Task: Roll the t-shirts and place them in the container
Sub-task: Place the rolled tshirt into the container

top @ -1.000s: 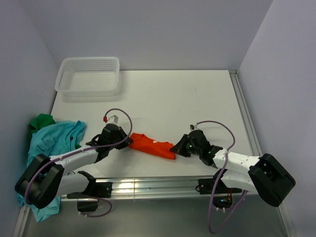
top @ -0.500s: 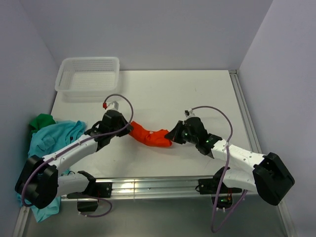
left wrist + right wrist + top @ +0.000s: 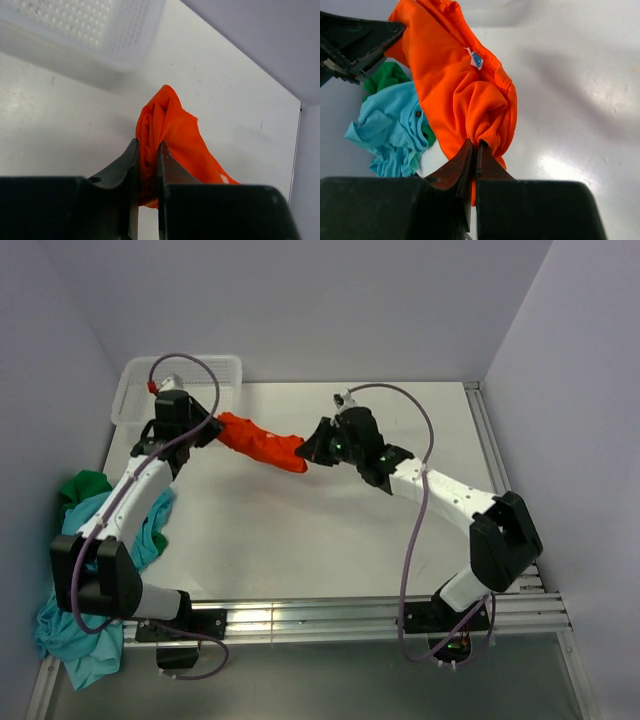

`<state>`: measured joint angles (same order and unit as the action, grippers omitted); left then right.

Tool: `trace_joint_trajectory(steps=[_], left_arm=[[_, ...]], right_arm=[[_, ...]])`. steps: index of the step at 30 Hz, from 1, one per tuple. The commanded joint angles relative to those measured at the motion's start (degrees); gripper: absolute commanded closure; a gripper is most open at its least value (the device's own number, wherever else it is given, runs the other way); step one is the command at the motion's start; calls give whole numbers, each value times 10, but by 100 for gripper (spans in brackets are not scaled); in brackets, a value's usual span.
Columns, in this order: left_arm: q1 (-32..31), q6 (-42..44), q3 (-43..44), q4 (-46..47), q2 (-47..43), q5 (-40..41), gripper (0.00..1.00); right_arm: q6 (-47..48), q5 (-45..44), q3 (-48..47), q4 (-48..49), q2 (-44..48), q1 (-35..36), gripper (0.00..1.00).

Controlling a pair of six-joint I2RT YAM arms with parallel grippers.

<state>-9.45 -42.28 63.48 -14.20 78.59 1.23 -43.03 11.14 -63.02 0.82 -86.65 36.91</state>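
Both tools are clamped on the bunched bright orange-red cloth t-shirt [image 3: 262, 443]: the left tool [image 3: 213, 427] pinches one end, the right tool [image 3: 309, 452] the other. It hangs stretched between them over the white tabletop [image 3: 350, 530], just beside the white plastic mesh basket [image 3: 226, 365]. A teal-blue t-shirt [image 3: 85, 525] and a dark green t-shirt [image 3: 85, 484] lie heaped at the left edge.

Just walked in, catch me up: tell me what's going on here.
Two robot arms hold a bunched orange shirt between them, the left gripper clamped on one end and the right gripper on the other, lifted above the table beside the basket. A teal shirt and a green shirt lie heaped at the left edge, not yet rolled.
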Motion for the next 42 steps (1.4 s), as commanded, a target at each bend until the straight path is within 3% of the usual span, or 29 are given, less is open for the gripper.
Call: trace_joint_trajectory(steps=[1, 9, 17, 22, 28, 32, 37, 41, 42], left_arm=[[50, 26, 79, 12, 56, -32, 100], [132, 10, 222, 31, 230, -105, 100], [149, -5, 341, 80, 400, -136, 100], [143, 0, 403, 56, 472, -153, 100], [100, -7, 363, 72, 476, -187, 100], [36, -19, 329, 80, 457, -181, 100], [-52, -50, 262, 93, 401, -164, 100], [-120, -81, 204, 111, 343, -145, 100], [-140, -89, 197, 104, 332, -142, 100]], right_arm=[[30, 31, -81, 7, -44, -9, 100], [88, 49, -261, 16, -170, -10, 100], [115, 94, -461, 7, -336, -20, 100], [109, 117, -545, -4, -410, -27, 100], [102, 124, -493, 14, -369, -39, 100], [102, 120, -428, 22, -301, -53, 100], [123, 105, -384, -61, -212, -72, 100], [100, 93, -287, -92, -115, -104, 100], [93, 92, -275, -140, -81, -111, 100]])
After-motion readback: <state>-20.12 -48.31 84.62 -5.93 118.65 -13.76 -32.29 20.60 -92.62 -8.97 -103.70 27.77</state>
